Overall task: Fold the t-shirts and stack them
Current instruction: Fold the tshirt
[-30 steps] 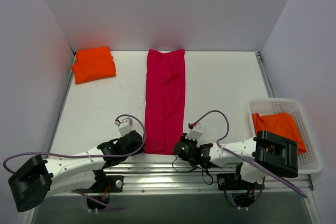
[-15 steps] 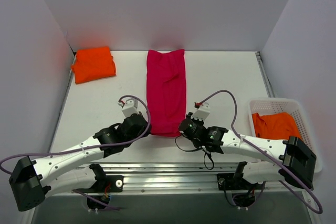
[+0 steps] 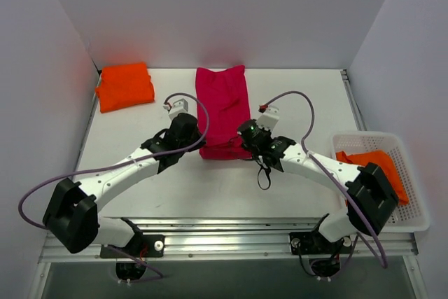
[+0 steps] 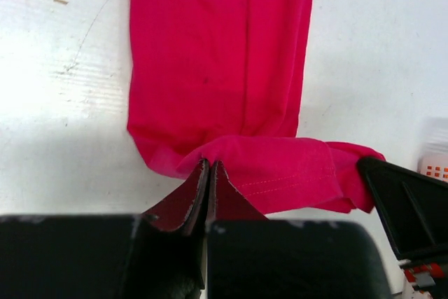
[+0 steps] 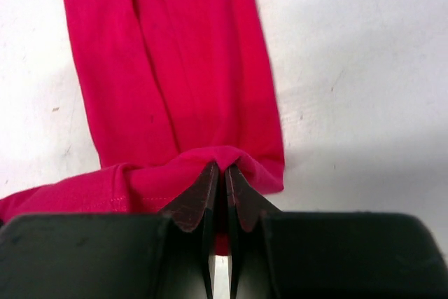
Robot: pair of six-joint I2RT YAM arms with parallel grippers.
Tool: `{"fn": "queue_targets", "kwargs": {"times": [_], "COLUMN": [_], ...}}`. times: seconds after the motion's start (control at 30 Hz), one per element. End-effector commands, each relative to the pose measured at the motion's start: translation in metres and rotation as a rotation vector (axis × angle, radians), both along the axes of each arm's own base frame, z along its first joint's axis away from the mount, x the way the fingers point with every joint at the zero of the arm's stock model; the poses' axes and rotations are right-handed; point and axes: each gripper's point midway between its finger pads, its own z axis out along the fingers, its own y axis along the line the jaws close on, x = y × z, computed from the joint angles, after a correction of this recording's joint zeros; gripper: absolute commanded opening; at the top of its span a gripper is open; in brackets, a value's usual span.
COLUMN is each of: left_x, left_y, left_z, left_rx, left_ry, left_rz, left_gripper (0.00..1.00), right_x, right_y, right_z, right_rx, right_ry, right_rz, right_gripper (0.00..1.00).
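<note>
The crimson-pink t-shirt [image 3: 222,110] lay in the middle of the white table [image 3: 301,99] as a long, narrow strip, with its far end close to the back wall. Its near end was lifted off the surface and doubled back over the rest of the cloth. The left gripper [image 4: 209,173] was clenched on the near left corner of that raised edge, its dark fingers pressed together with a pinch of pink fabric between them. The right gripper [image 5: 225,173] was clamped the same way on the near right corner. Between the two grips the hem sagged in a soft roll, and a line of stitching showed along it in both wrist views. Both arms reached forward over the table from either side of the shirt. A folded bright orange t-shirt [image 3: 124,86] sat in the far left corner of the table, well apart from the pink one. At the right edge stood a white mesh basket [image 3: 414,208], with another orange t-shirt [image 3: 371,167] crumpled inside it.
</note>
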Motion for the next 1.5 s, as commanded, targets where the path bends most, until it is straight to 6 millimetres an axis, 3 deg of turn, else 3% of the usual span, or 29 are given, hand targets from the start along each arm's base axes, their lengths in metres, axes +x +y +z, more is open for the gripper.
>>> {"fn": "queue_targets", "kwargs": {"times": [0.0,0.13,0.17,0.23,0.27,0.3,0.33,0.37,0.4,0.43,0.47,0.57,0.7,0.73,0.77,0.8,0.83,0.87,0.9,0.93,0.97,1.0,1.07,1.1,1.17,1.2,1.3,1.33,1.47], "left_x": [0.028,0.059,0.068,0.093,0.102,0.112,0.129,0.145,0.157,0.186,0.197,0.243,0.257,0.255,0.245,0.240,0.229,0.214,0.203,0.190,0.179,0.158,0.137,0.114,0.101,0.086,0.075,0.068,0.075], "left_y": [-0.020,-0.020,-0.021,-0.013,-0.014,-0.013,-0.014,-0.009,-0.007,0.000,-0.005,-0.003,0.005,0.008,0.013,0.018,0.023,0.028,0.030,0.033,0.036,0.040,0.039,0.036,0.032,0.032,0.020,0.019,0.008], "left_z": [0.032,0.030,0.017,0.020,0.001,-0.005,0.004,-0.022,-0.029,-0.038,-0.038,-0.030,0.006,0.014,0.027,0.031,0.055,0.034,0.031,0.044,0.036,0.006,0.005,-0.023,-0.028,-0.049,-0.061,-0.078,-0.098], "left_rx": [-0.041,-0.042,-0.027,-0.047,-0.039,-0.040,-0.063,-0.061,-0.071,-0.084,-0.119,-0.125,-0.133,-0.131,-0.125,-0.114,-0.119,-0.104,-0.093,-0.094,-0.085,-0.061,-0.037,-0.009,-0.039,-0.043,-0.102,-0.094,-0.135], "left_ry": [-0.080,-0.077,-0.050,-0.050,-0.014,-0.006,-0.029,0.020,0.032,0.039,0.047,0.037,-0.028,-0.043,-0.060,-0.067,-0.103,-0.058,-0.052,-0.074,-0.058,-0.002,-0.030,0.022,0.000,0.027,0.009,0.036,0.044], "left_rz": [-0.045,-0.035,-0.031,-0.001,-0.003,0.004,0.007,0.006,0.006,0.021,-0.016,-0.051,-0.070,-0.068,-0.064,-0.045,-0.037,-0.030,-0.018,-0.008,0.006,0.012,0.044,0.034,0.044,0.037,0.033,0.034,0.033], "left_gripper": [0.03,0.04,0.04,0.04,0.06,0.08,0.15,0.48,0.68,0.95,0.94,0.94,0.94,0.94,0.94,0.94,0.94,0.94,0.94,0.94,0.94,0.94,0.94,0.94,0.94,0.94,0.94,0.94,0.95], "right_x": [0.028,0.062,0.073,0.101,0.114,0.124,0.134,0.157,0.169,0.187,0.200,0.217,0.208,0.204,0.198,0.186,0.176,0.161,0.151,0.142,0.133,0.118,0.101,0.083,0.070,0.055,0.046,0.040,0.046], "right_y": [0.001,0.002,-0.001,0.008,0.006,0.008,0.006,0.006,0.004,0.006,-0.004,-0.008,-0.014,-0.021,-0.024,-0.031,-0.036,-0.043,-0.047,-0.049,-0.050,-0.053,-0.047,-0.052,-0.043,-0.047,-0.033,-0.032,-0.019], "right_z": [0.010,0.004,-0.014,-0.006,-0.028,-0.031,-0.037,-0.041,-0.043,-0.039,-0.036,-0.011,0.021,0.043,0.049,0.035,0.053,0.033,0.048,0.042,0.036,0.014,0.015,-0.003,-0.012,-0.031,-0.042,-0.052,-0.071], "right_rx": [-0.026,-0.021,-0.038,-0.014,-0.038,-0.039,-0.045,-0.022,-0.016,-0.005,-0.008,-0.030,-0.046,-0.036,-0.032,-0.049,-0.025,-0.034,-0.004,0.006,0.016,0.026,0.075,0.073,0.115,0.116,0.165,0.161,0.148], "right_ry": [-0.015,-0.006,0.036,0.034,0.077,0.086,0.108,0.118,0.119,0.108,0.102,0.080,0.020,-0.021,-0.034,-0.018,-0.050,-0.023,-0.057,-0.052,-0.049,-0.031,-0.057,-0.030,-0.038,-0.009,-0.032,-0.021,0.010], "right_rz": [-0.005,-0.037,-0.049,-0.043,-0.053,-0.054,-0.060,-0.070,-0.080,-0.089,-0.120,-0.158,-0.180,-0.196,-0.202,-0.207,-0.213,-0.216,-0.218,-0.208,-0.201,-0.195,-0.158,-0.147,-0.105,-0.099,-0.053,-0.041,-0.013], "right_gripper": [0.00,0.00,0.00,0.00,0.00,0.00,0.10,0.25,0.65,0.85,0.99,1.00,1.00,1.00,1.00,1.00,1.00,1.00,1.00,1.00,1.00,1.00,1.00,0.99,0.98,0.98,0.96,0.95,0.95]}}
